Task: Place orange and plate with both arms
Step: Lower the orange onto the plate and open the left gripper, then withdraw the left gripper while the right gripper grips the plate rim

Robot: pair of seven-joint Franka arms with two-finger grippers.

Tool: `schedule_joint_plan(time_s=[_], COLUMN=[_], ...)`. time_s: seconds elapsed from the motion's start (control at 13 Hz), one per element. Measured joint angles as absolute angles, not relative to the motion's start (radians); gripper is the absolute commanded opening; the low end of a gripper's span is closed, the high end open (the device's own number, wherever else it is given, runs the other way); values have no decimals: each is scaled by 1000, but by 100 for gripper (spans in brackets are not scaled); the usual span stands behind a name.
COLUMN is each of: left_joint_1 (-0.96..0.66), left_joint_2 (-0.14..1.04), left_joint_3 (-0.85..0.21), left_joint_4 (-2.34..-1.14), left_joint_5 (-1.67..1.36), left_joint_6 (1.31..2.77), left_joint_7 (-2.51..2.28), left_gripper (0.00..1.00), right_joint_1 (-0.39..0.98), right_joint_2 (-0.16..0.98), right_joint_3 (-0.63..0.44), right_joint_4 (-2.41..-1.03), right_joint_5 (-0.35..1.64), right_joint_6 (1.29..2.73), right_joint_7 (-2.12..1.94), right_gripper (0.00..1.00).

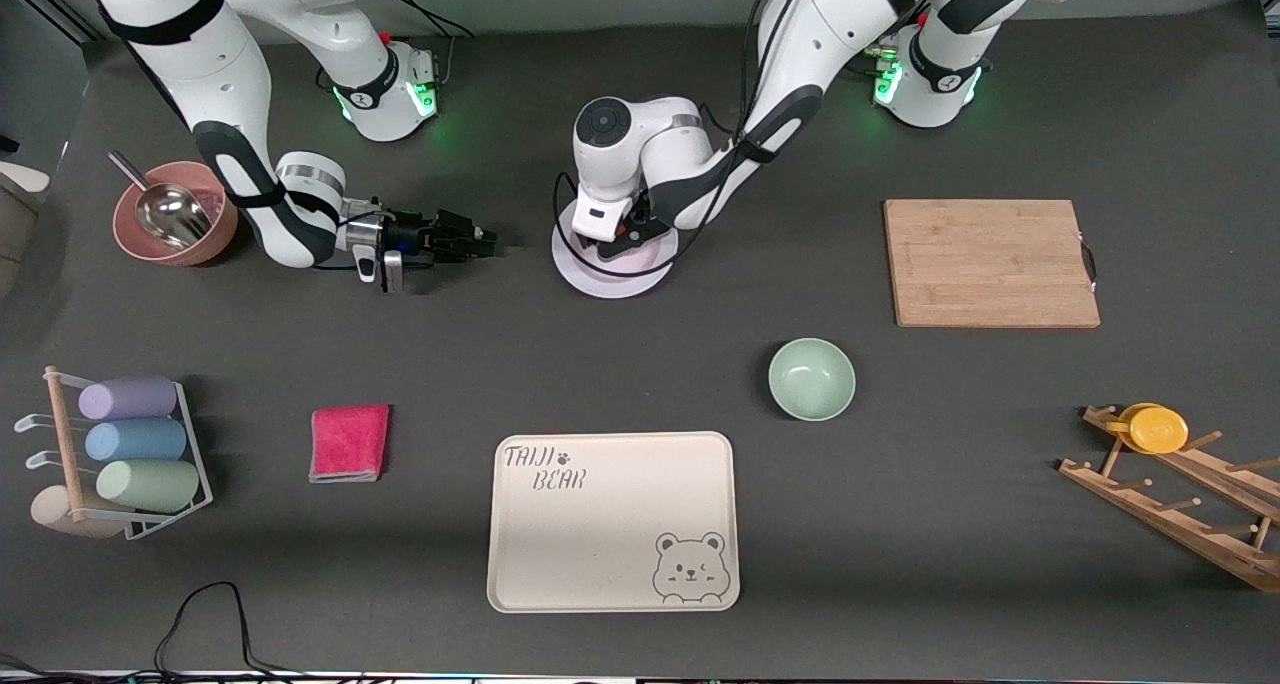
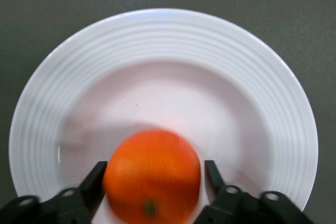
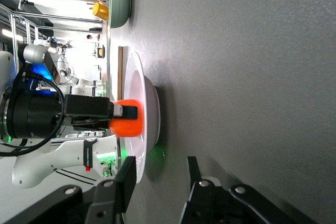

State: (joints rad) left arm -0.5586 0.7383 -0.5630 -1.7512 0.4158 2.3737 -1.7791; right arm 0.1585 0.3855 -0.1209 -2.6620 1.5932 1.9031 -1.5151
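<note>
Both arms (image 1: 250, 94) are glossy white with black bands and joints. Black cables (image 1: 745, 64) hang off them. Bases (image 1: 395, 89) glow green

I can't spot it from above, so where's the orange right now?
The orange sits between the left gripper's fingers, over the middle of the plate.

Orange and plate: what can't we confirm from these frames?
- Front view: orange hidden under the left end effector; plate partly covered.
- Left wrist view: the orange's underside is hidden, so contact with the plate is unclear.
- Right wrist view: right end effector cut off by the frame edge.
</note>
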Motion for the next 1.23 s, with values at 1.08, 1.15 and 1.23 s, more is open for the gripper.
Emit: schedule_joint_plan(time_s=[1.08,1.15,1.23], left_joint_1=[-253,-251,-250], left_joint_2=[223,168,114], left_joint_3=[-248,-174,-108], left_joint_4=[-1701,-1719,-1751], left_joint_5=[64,50,43], left_joint_6=[1796,1774,1764], left_joint_7=[-776,-665,-562], left_gripper=[100,100,100], right_joint_1=[234,265,296], right_joint_2=[453,459,466], right_joint_3=[-115,-109,-98], right_joint_4=[-2611,-2604,-2597], right_joint_5=[1692,1732,1779], right_joint_6=[1895,1894,1893], right_joint_7=[-1545,-1545,-1547], right_gripper=[46,46,46])
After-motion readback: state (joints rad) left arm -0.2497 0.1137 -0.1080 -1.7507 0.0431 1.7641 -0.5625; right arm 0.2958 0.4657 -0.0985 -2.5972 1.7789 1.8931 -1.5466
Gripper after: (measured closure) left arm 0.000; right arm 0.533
